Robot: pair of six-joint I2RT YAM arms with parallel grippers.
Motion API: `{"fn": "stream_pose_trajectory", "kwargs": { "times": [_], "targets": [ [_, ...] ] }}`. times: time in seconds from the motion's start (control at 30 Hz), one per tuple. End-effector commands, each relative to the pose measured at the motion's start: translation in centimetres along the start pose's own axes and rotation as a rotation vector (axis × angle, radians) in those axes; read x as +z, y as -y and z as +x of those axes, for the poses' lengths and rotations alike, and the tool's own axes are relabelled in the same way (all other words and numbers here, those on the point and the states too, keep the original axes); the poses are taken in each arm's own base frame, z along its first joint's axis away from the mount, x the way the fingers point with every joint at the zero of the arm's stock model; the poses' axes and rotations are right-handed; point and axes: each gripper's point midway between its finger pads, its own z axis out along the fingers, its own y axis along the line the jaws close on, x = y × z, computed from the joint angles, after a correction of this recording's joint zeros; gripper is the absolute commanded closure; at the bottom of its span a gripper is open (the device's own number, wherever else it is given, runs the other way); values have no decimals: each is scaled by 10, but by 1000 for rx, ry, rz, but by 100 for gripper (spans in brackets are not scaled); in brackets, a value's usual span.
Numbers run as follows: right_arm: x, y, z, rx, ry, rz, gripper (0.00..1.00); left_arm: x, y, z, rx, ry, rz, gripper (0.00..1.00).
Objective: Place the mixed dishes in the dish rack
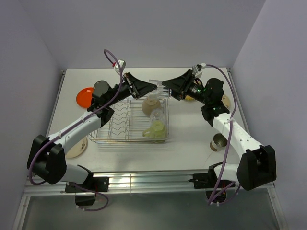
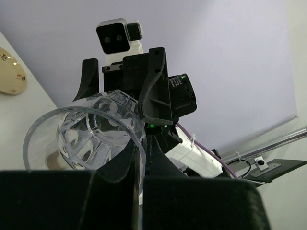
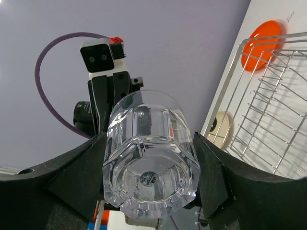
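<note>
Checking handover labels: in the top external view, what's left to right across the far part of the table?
orange plate → left gripper → clear plastic cup → right gripper → tan plate

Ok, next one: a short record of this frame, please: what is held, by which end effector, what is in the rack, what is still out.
held: clear cup, in the air over the dish rack's far edge
right end effector: fingers on both sides of the cup, near its base
left end effector: at the cup's rim; grip unclear
in rack: beige bowl, pale green mug
outside rack: orange plate, brown cup
</note>
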Motion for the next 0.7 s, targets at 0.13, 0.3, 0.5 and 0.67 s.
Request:
{"fn": "stream_pose_trajectory", "kwargs": {
  "times": [0.13, 0.3, 0.5, 0.67],
  "targets": [
    [0, -33, 8, -129, -39, -122, 100, -5, 6, 4, 57, 7, 13, 70],
    [4, -35, 2, -249, -54, -140, 100, -15, 7, 2, 111, 27, -27, 41],
    [15, -21, -8, -431, -92, -92, 100, -52, -13, -19, 262, 90, -295, 27],
    [30, -2, -17, -581, -123, 0, 100, -119, -31, -51, 491, 194, -698, 15]
  ]
}}
